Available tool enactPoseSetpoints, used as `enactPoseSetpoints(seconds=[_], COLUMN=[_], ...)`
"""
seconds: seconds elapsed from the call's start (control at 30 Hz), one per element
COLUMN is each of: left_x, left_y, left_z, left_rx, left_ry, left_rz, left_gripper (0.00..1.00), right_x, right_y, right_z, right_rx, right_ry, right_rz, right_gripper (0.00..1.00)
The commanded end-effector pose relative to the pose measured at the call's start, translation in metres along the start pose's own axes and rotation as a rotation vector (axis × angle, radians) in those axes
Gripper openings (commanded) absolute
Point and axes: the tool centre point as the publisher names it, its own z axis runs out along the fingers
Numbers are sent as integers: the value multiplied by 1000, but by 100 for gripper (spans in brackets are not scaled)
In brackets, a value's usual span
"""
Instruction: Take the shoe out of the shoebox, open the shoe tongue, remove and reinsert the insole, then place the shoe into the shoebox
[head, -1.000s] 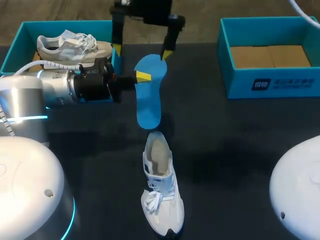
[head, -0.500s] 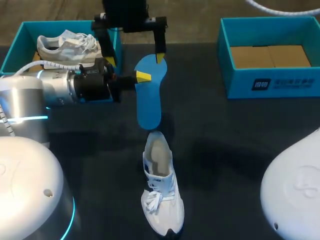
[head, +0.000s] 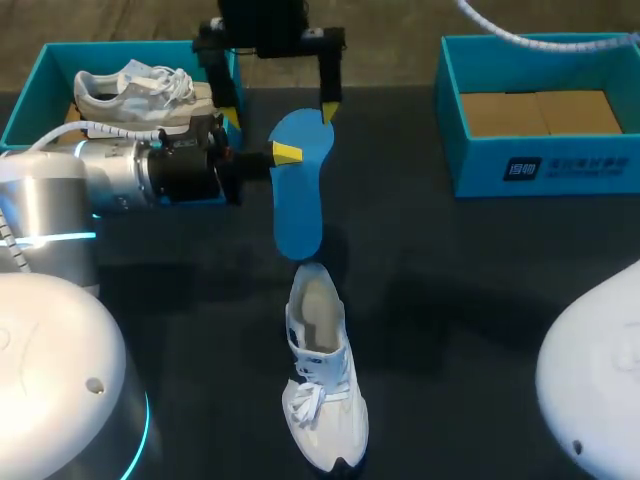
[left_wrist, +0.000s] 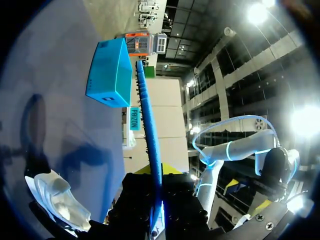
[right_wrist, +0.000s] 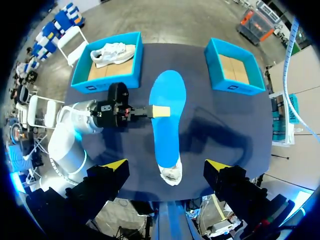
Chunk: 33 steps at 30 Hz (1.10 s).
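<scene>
My left gripper (head: 285, 153) is shut on the side edge of a blue insole (head: 300, 195) and holds it above the table, heel end nearest the shoe. In the left wrist view the insole (left_wrist: 148, 125) shows edge-on, clamped in the gripper (left_wrist: 156, 202). The white shoe (head: 322, 375) lies on the dark table below the insole with its opening toward it. My right gripper (head: 280, 113) hangs open over the insole's far end. Its wrist view looks straight down between its yellow fingertips (right_wrist: 116, 164) on the insole (right_wrist: 167, 115) and the shoe (right_wrist: 171, 174).
A teal shoebox (head: 22, 108) at the back left holds a second white shoe (head: 145, 88). Another teal shoebox (head: 545, 165) at the back right shows only its cardboard floor. Bare dark tabletop lies around the shoe on both sides.
My right gripper swayed a little to the left above the insole and came back. The left gripper, the insole and the shoe kept still.
</scene>
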Motion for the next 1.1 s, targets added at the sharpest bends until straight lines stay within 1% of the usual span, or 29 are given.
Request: enactPoseSetpoints(seconds=[0.03,0.17,0.2,0.27,0.47,0.57,0.63,0.67,0.73,0.77,0.83,0.9,1.1], left_x=[1,1,1,1,1,1,1,1,1,1,1,1,1], left_y=[1,1,1,1,1,1,1,1,1,1,1,1,1], left_z=[-1,-1,-1,-1,-1,-1,-1,-1,-1,-1,-1,-1,-1], left_rx=[0,0,0,0,0,0,0,0,0,0,0,0,0], left_ry=[-4,-4,-4,-4,-4,-4,-4,-4,-4,-4,-4,-4,-4], left_rz=[0,0,0,0,0,0,0,0,0,0,0,0,0], left_gripper=[0,0,0,0,0,0,0,0,0,0,0,0,0], right_x=[-34,-46,-47,-51,-59,-60,-61,-61,-62,-63,-63,-62,-60], right_y=[-2,-2,-2,-1,3,3,2,2,2,2,2,2,1], right_z=[7,9,9,10,16,20,23,24,28,30,33,36,48], right_rx=[-9,-7,-5,-5,13,19,21,23,23,27,24,28,42], right_ry=[361,517,532,602,737,782,845,853,912,920,981,1006,1128], right_rz=[20,42,43,45,54,61,62,65,57,66,62,62,55], right_gripper=[100,100,100,100,100,100,100,100,100,100,100,100,100])
